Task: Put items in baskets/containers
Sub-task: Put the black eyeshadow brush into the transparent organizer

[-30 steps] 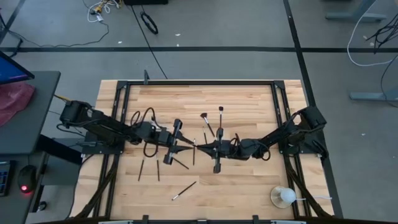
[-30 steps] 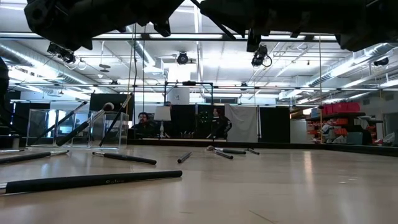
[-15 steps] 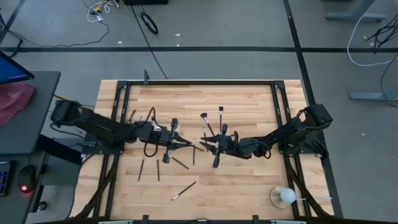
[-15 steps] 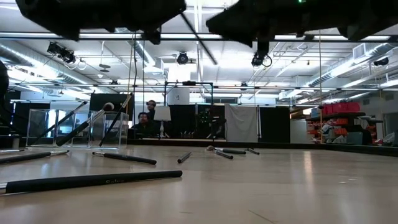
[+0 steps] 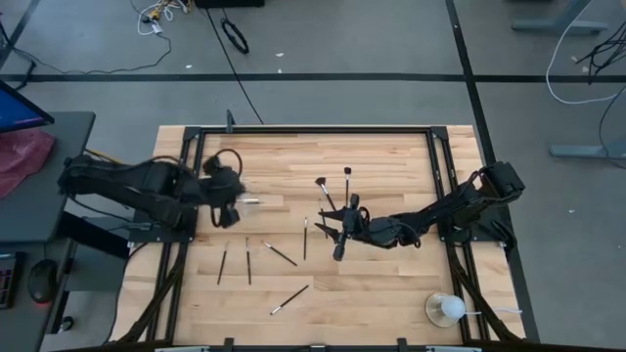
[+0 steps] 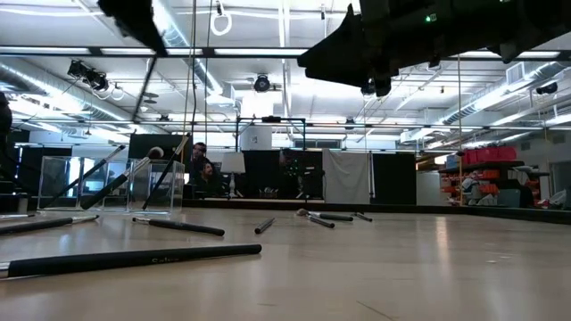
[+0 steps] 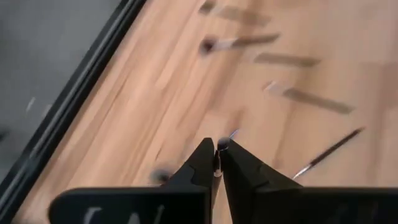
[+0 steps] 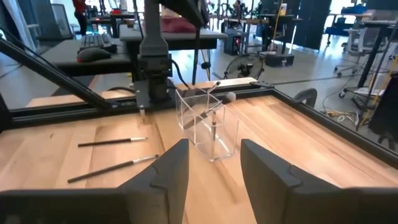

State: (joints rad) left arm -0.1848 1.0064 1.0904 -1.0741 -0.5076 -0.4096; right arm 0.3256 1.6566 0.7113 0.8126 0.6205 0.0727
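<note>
My left gripper (image 5: pixel 238 199) is over the table's left part, shut on a thin makeup brush (image 6: pixel 147 85) that hangs slanting below it. My right gripper (image 5: pixel 328 227) stands open at the table's middle, with nothing between its fingers (image 8: pixel 214 165). A clear plastic container (image 8: pixel 205 121) stands on the table's left part with several brushes leaning in it (image 6: pixel 152 183). Loose brushes lie flat on the wood: two at the far middle (image 5: pixel 333 186), several toward the near side (image 5: pixel 247 260), and one farther out (image 5: pixel 290 298). My left gripper pinches the brush's thin shaft (image 7: pixel 218 155) between its two fingertips. A light, silvery piece of a brush in the container shows past the fingers toward the table's right. The brush is lifted clear of the table and slants downward.
A white ball-like thing on a stick (image 5: pixel 445 310) stands at the near right corner. Black frame rails (image 5: pixel 313 130) run round the wooden top. Beyond the table, people sit in the room (image 6: pixel 203 169).
The two grippers met over the table's middle on one brush. My right gripper has opened and let go. My left gripper has drawn back toward the table's left and far side and carried the brush away with it.
</note>
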